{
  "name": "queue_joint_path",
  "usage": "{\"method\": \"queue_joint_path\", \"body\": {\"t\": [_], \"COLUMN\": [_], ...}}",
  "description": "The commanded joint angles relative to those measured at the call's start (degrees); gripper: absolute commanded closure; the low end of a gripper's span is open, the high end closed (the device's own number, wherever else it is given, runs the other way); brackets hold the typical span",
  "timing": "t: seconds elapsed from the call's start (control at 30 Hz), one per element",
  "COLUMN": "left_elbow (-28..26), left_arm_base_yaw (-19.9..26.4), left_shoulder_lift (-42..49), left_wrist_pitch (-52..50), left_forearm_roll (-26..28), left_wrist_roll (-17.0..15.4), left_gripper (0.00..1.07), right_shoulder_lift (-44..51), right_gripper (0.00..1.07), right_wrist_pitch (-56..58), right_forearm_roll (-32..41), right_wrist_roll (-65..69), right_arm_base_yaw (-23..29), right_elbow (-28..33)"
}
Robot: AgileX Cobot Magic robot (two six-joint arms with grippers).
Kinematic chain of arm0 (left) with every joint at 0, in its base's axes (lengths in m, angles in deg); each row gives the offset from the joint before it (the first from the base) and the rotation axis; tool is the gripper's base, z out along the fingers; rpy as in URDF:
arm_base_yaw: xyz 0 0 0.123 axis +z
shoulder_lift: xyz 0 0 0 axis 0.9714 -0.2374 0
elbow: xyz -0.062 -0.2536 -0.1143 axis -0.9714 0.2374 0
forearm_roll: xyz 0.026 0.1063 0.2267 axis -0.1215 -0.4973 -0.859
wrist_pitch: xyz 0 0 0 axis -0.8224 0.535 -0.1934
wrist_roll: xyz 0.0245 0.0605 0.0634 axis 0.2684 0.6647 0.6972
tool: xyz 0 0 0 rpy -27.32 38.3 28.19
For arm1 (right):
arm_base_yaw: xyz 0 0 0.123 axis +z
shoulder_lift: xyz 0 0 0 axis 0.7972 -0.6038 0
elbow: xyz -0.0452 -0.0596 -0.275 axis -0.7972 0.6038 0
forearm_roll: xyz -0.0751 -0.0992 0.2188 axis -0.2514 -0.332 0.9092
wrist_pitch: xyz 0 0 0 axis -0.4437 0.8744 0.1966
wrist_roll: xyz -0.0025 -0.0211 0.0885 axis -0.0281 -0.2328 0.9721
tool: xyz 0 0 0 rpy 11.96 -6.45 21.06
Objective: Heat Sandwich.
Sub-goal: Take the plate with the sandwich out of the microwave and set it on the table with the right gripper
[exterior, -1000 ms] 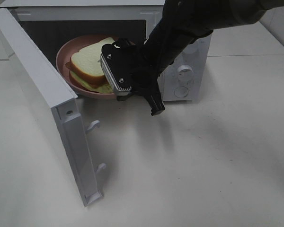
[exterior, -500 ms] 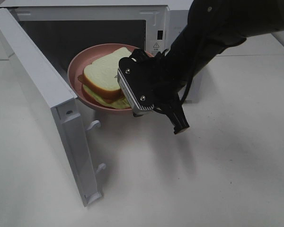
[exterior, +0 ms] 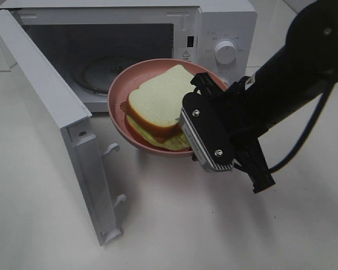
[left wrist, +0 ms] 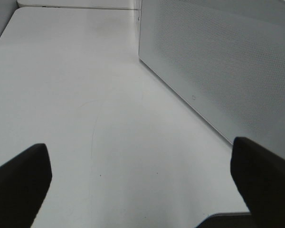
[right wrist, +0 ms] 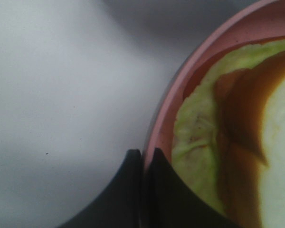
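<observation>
The right gripper (right wrist: 142, 161) is clenched on the pink plate's (exterior: 117, 95) rim; the sandwich (exterior: 158, 107) lies inside it, just beyond the gripper; the left gripper (left wrist: 142, 175) is released.

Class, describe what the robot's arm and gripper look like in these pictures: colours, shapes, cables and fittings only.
The right arm is matte black and thick, with a thin black cable looping beside it. A ribbed silver-grey block with screws sits near its wrist. The right gripper has black, tapering fingers. The left gripper shows only two dark, blunt fingers.
</observation>
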Motion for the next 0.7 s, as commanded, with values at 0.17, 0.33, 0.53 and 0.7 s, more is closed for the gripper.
{"method": "queue_joint_path", "body": {"t": [0.17, 0.33, 0.53, 0.7], "left_elbow": [0.11, 0.11, 0.11, 0.11], "left_arm_base_yaw": [0.17, 0.17, 0.17, 0.17], "left_shoulder_lift": [0.29, 0.29, 0.29, 0.29], "left_wrist_pitch": [-0.52, -0.52, -0.52, -0.52], "left_forearm_roll": [0.11, 0.11, 0.11, 0.11], "left_wrist_roll": [0.06, 0.06, 0.06, 0.06], "left_gripper": [0.10, 0.10, 0.10, 0.10], "right_shoulder_lift": [7.91, 11.92, 16.96, 20.68], "right_gripper": [1.07, 1.07, 1.07, 1.07], "right_wrist_pitch": [-1.49, -1.49, -1.03, -1.03], "right_forearm_roll": [-4.18, -6.30, -9.22, -14.15], "right_wrist_roll": [6.36, 10.26, 16.96, 25.44], "right_arm_base_yaw": [0.40, 0.40, 0.40, 0.40], "right_elbow": [6.53, 9.80, 15.07, 19.19]}}
